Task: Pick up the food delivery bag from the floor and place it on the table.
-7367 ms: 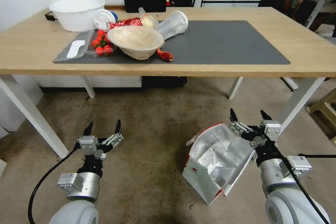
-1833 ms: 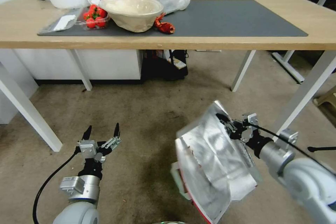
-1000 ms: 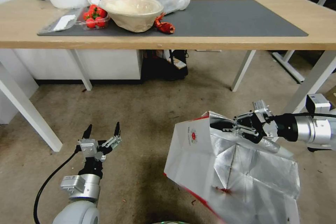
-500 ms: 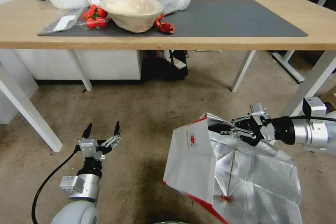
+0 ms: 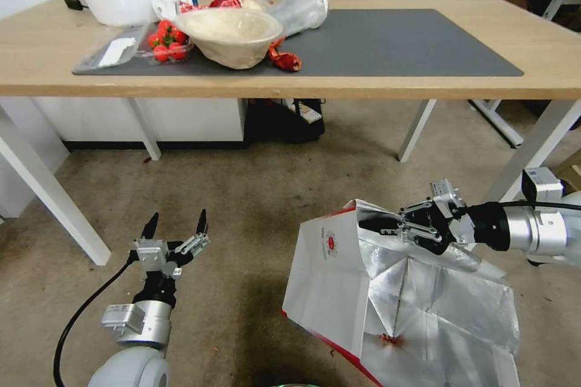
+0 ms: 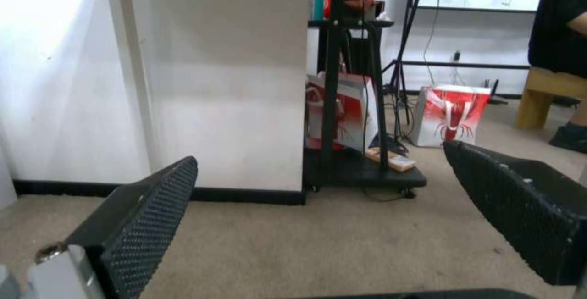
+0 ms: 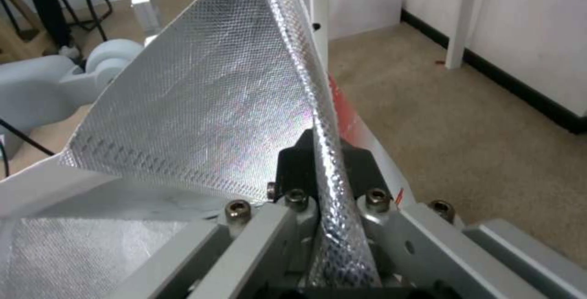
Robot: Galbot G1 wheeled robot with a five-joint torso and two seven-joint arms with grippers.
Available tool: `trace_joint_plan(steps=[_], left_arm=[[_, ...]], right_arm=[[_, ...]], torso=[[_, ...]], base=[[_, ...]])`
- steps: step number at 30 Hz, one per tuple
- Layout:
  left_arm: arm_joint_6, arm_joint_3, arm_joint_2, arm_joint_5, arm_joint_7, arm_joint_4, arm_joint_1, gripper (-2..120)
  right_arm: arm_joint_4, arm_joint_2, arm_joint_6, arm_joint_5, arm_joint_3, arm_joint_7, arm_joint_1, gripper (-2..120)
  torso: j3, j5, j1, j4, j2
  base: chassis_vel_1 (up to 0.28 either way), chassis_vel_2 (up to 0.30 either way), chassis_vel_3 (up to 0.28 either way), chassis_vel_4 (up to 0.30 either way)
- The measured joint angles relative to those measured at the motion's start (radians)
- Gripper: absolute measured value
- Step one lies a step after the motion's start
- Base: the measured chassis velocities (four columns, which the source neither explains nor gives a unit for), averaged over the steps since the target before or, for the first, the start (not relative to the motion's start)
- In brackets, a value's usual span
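Foil-lined food delivery bag [image 5: 387, 290] now hangs off the floor [image 5: 254, 205], its rim pinched by the right gripper [image 5: 378, 227], below the table [image 5: 423, 81]; left gripper [image 5: 175, 224] idles spread low.

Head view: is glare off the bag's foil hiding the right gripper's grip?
Head view: the food delivery bag's foil shines, yet the right gripper stays readable at its rim. Right wrist view: foil sits pinched between shut jaws.
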Motion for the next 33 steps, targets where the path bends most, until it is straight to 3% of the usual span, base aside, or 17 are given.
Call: trace_joint_plan(steps=[33], left_arm=[[0.003, -0.004, 0.004, -0.001, -0.003, -0.014, 0.007, 100]], right_arm=[[0.008, -0.007, 0.001, -0.002, -0.005, -0.006, -0.005, 0]], torso=[[0.104, 0.0000, 0.027, 0.0001, 0.129]], base=[[0.000, 0.000, 0.000, 0.000]])
